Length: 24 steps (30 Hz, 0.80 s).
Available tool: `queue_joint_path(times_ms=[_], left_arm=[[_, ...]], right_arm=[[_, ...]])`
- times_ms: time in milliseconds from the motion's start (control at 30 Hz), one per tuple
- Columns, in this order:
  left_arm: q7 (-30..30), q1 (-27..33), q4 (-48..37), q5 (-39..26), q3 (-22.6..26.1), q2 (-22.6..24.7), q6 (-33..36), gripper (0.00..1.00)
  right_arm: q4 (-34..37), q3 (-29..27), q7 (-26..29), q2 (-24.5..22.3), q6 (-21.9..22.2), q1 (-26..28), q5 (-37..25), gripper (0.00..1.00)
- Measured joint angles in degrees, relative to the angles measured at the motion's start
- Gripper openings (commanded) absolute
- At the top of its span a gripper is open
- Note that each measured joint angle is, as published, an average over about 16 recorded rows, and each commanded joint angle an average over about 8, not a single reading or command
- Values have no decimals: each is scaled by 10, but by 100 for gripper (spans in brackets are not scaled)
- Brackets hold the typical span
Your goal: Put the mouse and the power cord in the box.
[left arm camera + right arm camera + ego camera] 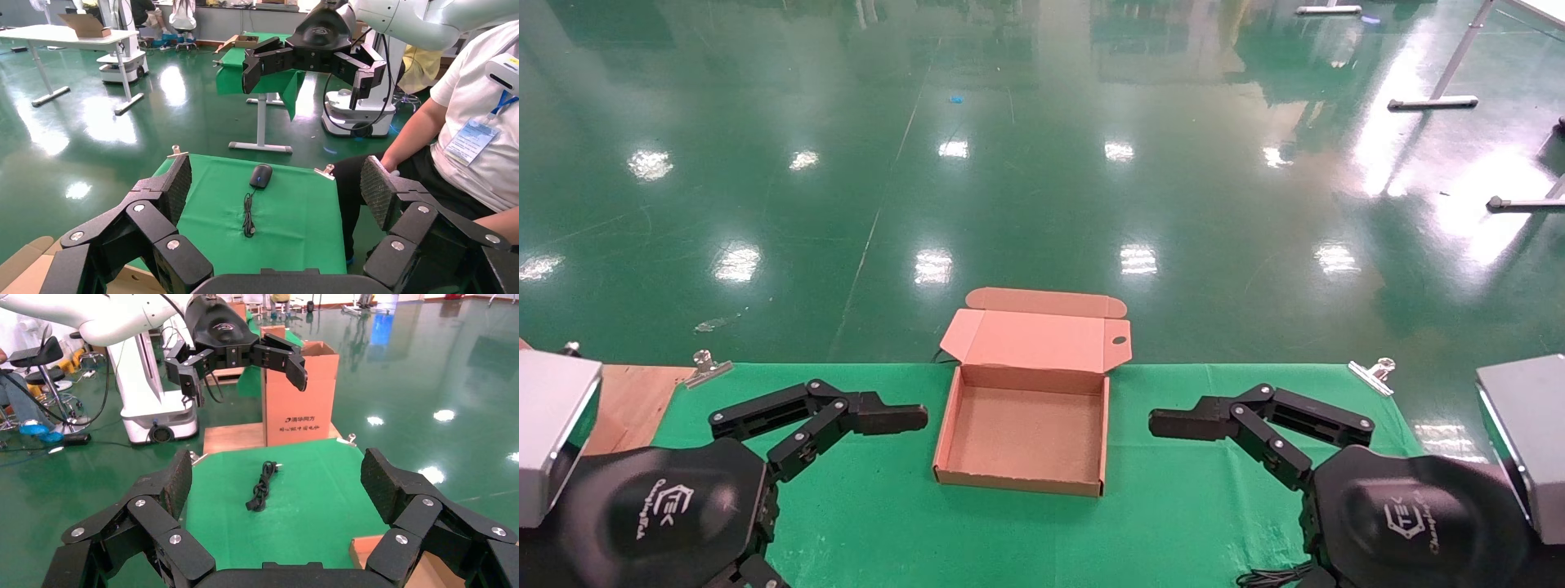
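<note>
The brown cardboard box [948,429] stands open and empty at the middle of the green table, its lid leaning back. The left wrist view shows the black mouse [261,176] on the cloth with its thin wire [248,215] trailing toward the camera, well beyond my open left gripper [276,180]. The looped black power cord [262,487] lies on the cloth in the right wrist view, ahead of my open right gripper [278,473]. Both grippers hover either side of the box, holding nothing. In the head view my arms hide the mouse and the cord.
Metal clips [1371,374] pin the cloth at the table's corners. A tall cardboard carton [300,398] stands beyond the table's left end. A seated person [471,141] is beside the right end. Grey units [1528,441] flank the table.
</note>
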State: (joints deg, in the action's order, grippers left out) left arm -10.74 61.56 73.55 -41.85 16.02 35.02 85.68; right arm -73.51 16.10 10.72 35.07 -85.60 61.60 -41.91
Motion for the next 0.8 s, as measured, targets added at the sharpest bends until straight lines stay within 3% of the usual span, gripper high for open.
queue_joint_path(times_ms=[800], left_arm=[[0, 0, 0, 0, 0, 0, 0, 100]], right_arm=[[0, 0, 0, 0, 0, 0, 0, 100]])
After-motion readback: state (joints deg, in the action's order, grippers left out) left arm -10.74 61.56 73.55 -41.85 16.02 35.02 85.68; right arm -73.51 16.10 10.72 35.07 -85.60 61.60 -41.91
